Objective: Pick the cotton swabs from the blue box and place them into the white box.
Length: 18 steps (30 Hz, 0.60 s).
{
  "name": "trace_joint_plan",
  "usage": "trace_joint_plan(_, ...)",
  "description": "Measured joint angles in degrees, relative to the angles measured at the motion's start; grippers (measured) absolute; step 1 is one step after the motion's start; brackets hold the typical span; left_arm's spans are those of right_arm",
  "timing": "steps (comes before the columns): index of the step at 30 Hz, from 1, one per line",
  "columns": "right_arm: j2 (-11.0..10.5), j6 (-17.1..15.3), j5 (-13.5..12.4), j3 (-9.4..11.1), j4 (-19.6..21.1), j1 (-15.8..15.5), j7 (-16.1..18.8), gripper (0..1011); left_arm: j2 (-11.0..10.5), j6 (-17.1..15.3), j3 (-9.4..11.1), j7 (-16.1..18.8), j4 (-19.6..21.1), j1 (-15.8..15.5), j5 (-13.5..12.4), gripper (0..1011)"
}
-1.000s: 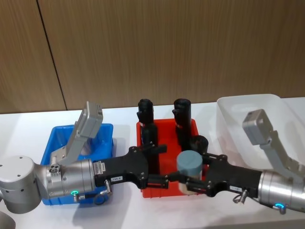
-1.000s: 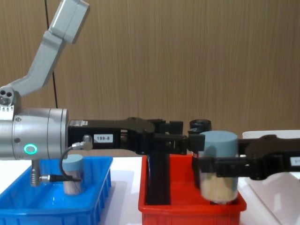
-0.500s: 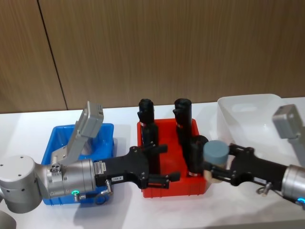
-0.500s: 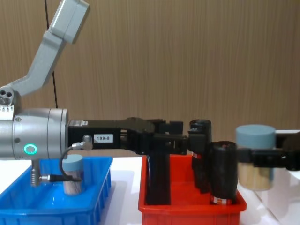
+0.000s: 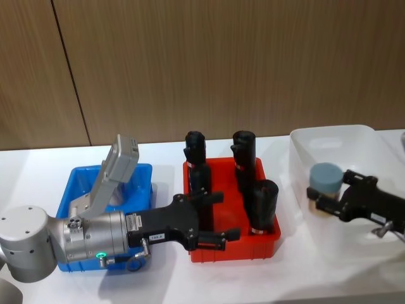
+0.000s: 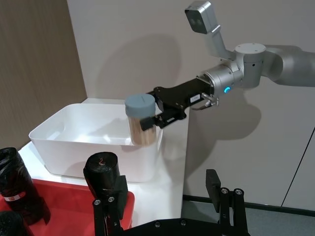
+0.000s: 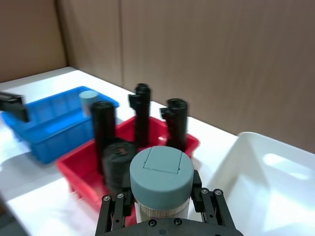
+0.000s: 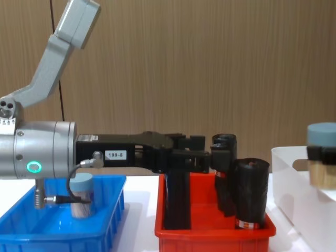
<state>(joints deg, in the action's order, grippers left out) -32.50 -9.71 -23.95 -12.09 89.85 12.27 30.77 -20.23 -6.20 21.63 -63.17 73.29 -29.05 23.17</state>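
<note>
Cotton swabs in one clear, grey-blue-lidded tub (image 8: 82, 195) are still waiting in the bright blue ribbed plastic box (image 8: 107, 226) at the white desk's (image 5: 31, 168) left end. My left gripper (image 5: 220, 216) has stayed over the red plastic bin's (image 5: 253, 246) front edge beside the tall black rolls (image 5: 262, 202), jaws apart and empty. A second ago my right gripper (image 5: 324, 193) hung there too. Now it has carried a second swab tub (image 5: 326, 176), clamped around its body, over the translucent white plastic box (image 5: 297, 155) near the desk's right edge — I judge only the release remains. In the head view the left arm's camera housing (image 5: 120, 161) hides the leftover tub — the chest view shows it plainly, and the right wrist view shows the grip snug on the held one.
</note>
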Motion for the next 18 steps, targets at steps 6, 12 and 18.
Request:
trace_joint_plan(6, 0.26, -0.09, 0.43, 0.6, -2.41, 2.16, -3.25, 681, 0.0, 0.0, 0.0, 0.01, 0.0, 0.0, 0.0, 1004)
trace_joint_plan(12, 1.26, -0.46, 1.49, 0.63, -5.44, 4.75, -5.53, 681, 0.0, 0.0, 0.0, 0.01, 0.0, 0.0, 0.0, 1004)
trace_joint_plan(18, 2.83, -0.68, 3.28, 0.21, -10.03, 8.17, -7.73, 681, 0.0, 0.0, 0.0, 0.01, 0.0, 0.0, 0.0, 1004)
